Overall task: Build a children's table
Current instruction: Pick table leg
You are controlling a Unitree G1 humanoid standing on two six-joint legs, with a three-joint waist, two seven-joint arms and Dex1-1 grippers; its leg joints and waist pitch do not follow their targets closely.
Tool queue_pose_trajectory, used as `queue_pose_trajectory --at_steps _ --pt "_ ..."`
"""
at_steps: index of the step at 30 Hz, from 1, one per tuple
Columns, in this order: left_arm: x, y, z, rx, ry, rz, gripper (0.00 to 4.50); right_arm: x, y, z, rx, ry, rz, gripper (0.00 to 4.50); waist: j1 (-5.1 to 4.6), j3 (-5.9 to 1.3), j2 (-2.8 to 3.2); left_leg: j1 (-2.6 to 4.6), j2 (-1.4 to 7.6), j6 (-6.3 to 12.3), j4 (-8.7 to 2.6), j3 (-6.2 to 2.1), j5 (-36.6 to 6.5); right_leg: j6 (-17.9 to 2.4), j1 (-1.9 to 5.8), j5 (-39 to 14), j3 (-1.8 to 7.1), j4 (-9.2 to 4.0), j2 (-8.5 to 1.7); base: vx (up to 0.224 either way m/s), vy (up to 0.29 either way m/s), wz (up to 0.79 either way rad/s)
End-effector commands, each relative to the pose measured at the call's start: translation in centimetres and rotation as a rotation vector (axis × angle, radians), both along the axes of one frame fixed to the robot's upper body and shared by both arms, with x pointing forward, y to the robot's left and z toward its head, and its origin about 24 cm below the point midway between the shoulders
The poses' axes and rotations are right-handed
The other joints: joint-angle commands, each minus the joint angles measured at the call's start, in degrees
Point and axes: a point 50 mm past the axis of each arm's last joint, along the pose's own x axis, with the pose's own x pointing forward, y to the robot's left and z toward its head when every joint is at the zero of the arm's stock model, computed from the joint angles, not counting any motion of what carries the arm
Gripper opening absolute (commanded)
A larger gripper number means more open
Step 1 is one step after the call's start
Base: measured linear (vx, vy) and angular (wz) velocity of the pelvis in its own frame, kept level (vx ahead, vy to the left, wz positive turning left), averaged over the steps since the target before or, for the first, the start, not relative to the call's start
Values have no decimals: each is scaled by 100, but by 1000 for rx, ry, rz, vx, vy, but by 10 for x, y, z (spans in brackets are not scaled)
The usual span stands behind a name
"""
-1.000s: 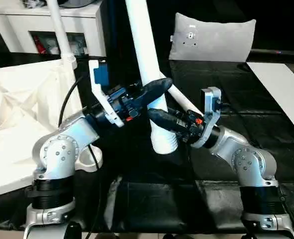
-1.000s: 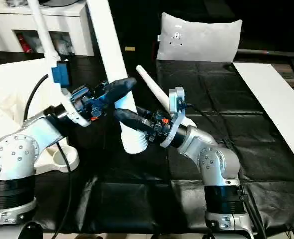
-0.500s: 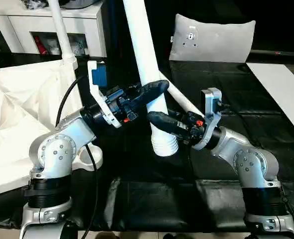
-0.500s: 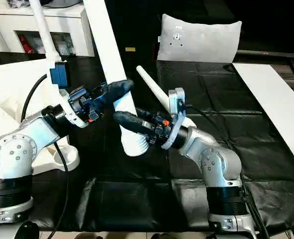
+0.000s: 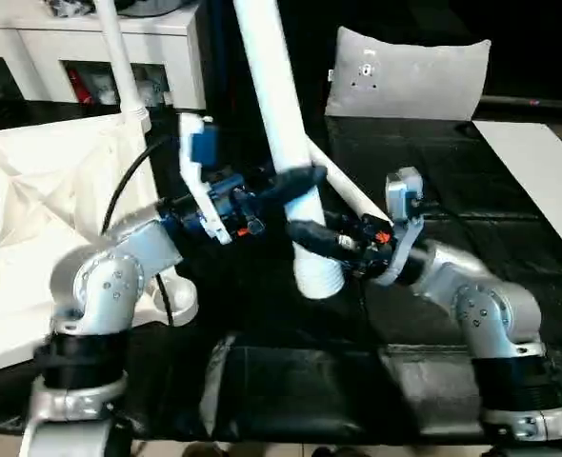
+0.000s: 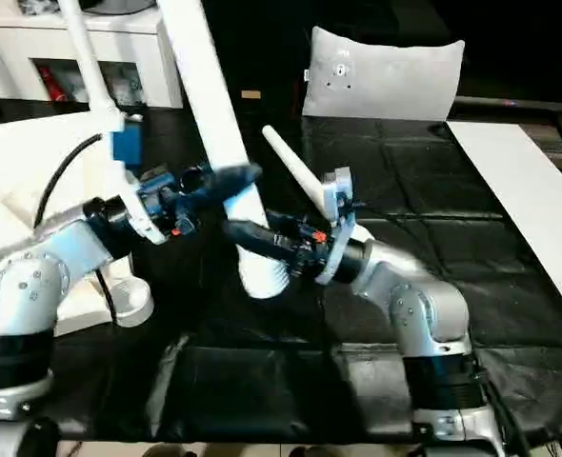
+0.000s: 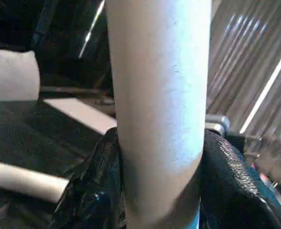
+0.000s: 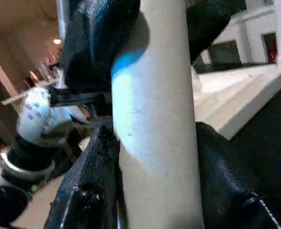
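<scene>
Right end effector (image 5: 305, 231): clamped low on the raised leg (image 5: 281, 124), likely steadying its ribbed end.
Left end effector (image 5: 295, 181): clamped on the same leg just above, sharing the load.
Legs counted: three. One held upright, one lying leg (image 6: 295, 171) behind, one standing leg (image 5: 117, 57) in the tabletop.
Tabletop (image 5: 33, 209): one, underside up, at left.
Cushion (image 5: 405, 76): one, farthest.

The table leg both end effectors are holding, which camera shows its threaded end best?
The left eye view: the table leg shows down to its ribbed end. The right eye view matches. Both wrist views show a close stretch of the tube between black fingers.
</scene>
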Motion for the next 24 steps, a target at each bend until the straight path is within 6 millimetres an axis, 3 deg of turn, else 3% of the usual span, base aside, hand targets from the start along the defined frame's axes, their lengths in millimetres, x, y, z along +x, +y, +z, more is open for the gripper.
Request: queue_pose_trajectory --at_steps 1,13,24 --pt "4 3 8 48 -57 69 189 5 -1 1 -52 -9 -23 263 27 -464 49 -59 125 160 -414 40 -202 -520 469 -1914 295 -456 -422 0 0 0" --pt "2 -9 7 182 -126 35 188 15 -2 1 -272 -97 -55 365 38 -470 19 -63 120 155 -397 53 -152 -573 473 -1805 302 -420 -420 0 0 0" --pt "-3 -17 4 260 -168 -31 188 14 3 -1 -332 -80 19 368 41 -473 11 -72 119 184 -385 56 -149 -603 479 -1763 303 -407 -416 0 0 0"
